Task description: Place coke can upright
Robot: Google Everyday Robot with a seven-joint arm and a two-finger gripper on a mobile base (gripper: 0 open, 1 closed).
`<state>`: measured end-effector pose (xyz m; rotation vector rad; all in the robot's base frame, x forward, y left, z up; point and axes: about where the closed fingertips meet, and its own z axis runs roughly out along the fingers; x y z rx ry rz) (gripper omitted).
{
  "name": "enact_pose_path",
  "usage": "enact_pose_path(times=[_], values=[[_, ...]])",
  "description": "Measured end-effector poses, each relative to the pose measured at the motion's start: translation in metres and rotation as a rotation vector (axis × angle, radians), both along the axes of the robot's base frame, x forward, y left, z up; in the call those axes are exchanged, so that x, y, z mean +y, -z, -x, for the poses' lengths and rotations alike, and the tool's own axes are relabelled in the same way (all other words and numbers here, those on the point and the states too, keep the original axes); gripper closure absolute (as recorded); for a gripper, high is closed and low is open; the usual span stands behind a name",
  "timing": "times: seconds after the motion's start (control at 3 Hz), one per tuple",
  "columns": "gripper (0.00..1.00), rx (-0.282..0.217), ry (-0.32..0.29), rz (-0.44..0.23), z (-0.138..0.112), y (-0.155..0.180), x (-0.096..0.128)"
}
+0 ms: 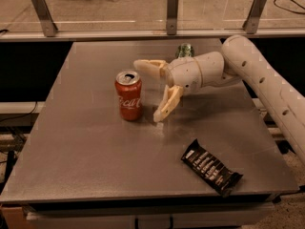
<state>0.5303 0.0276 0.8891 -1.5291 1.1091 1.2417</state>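
Observation:
The coke can (128, 95), red with white script and a silver top, stands upright on the grey table (86, 147) left of centre. My gripper (148, 90) is just to the right of it, open, with the fingers spread wide and not touching the can. One cream finger (147, 66) points left behind the can's top; the other points down toward the table. The white arm comes in from the right.
A green can (185, 50) stands behind my wrist, mostly hidden by it. A black snack bar wrapper (211, 167) lies at the front right of the table. A glass rail with metal posts (172, 11) runs along the table's far edge.

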Motion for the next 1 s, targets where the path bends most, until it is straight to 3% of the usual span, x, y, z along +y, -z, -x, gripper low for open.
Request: enact_pose_path(times=[0.33,0.67,1.0], values=[[0.00,-0.048,0.061,0.077,-0.017,-0.008,-0.041],[0.00,-0.095,0.176,0.180,-0.041,-0.017,-0.111],[0.00,-0.097,0.322,0.248,-0.053,-0.021,-0.180]])
